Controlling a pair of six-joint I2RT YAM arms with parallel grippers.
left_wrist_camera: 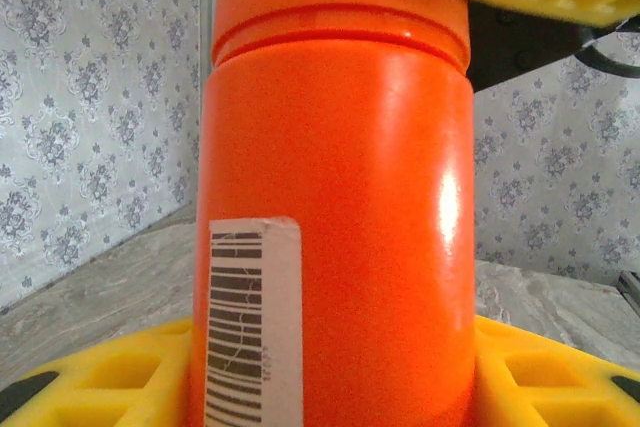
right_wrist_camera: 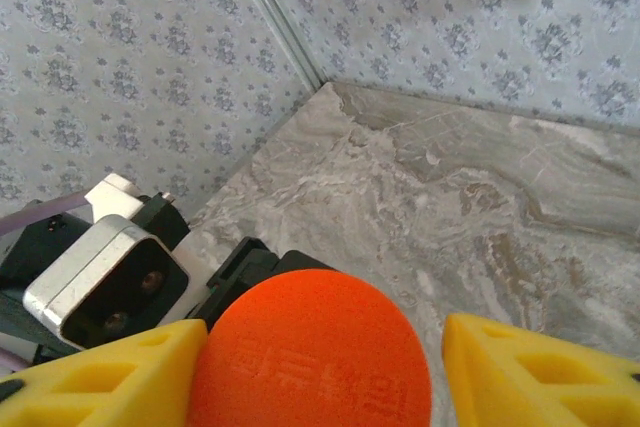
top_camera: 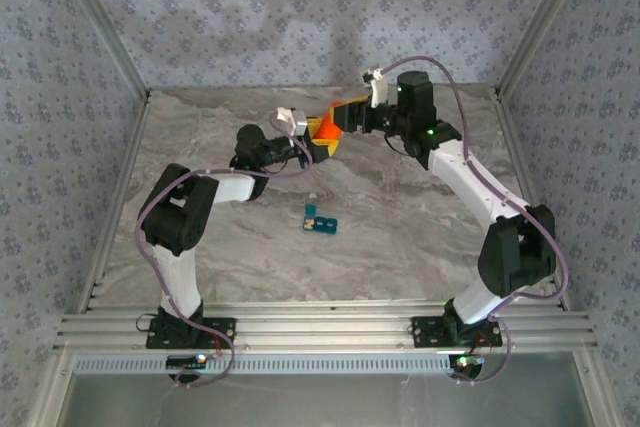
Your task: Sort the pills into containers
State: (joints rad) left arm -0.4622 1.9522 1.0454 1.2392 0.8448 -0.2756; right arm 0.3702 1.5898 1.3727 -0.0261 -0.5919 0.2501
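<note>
Across most of the top view — marble table (top_camera: 420,247), walled in patterned paper. Reaching in from the lower corners, left arm (top_camera: 185,217) and right arm (top_camera: 480,197), meeting at upper centre. Held there between them: orange bottle (top_camera: 330,122), upright, barcode label towards the left wrist camera. Lifted or resting on the table, cannot tell.

Gripped low on the body by the left gripper (left_wrist_camera: 330,392), with yellow fingers (left_wrist_camera: 90,377) about half apart and pressed to either side. Probably done to steady the bottle while the top is worked.

Over the cap (right_wrist_camera: 310,357), the right gripper (right_wrist_camera: 325,362), astride it from the right. One finger (right_wrist_camera: 110,377) against the cap at lower left of the right wrist view, the other (right_wrist_camera: 540,367) with a thin sliver of table between. Not clamped yet, by the look. Likely placed so for twisting the cap off and reaching the pills.

Smallest last: the containers (top_camera: 321,219), a teal strip lying flat at centre of the top view, well apart from both grippers, left clear for filling. Lids open or closed — cannot tell.
</note>
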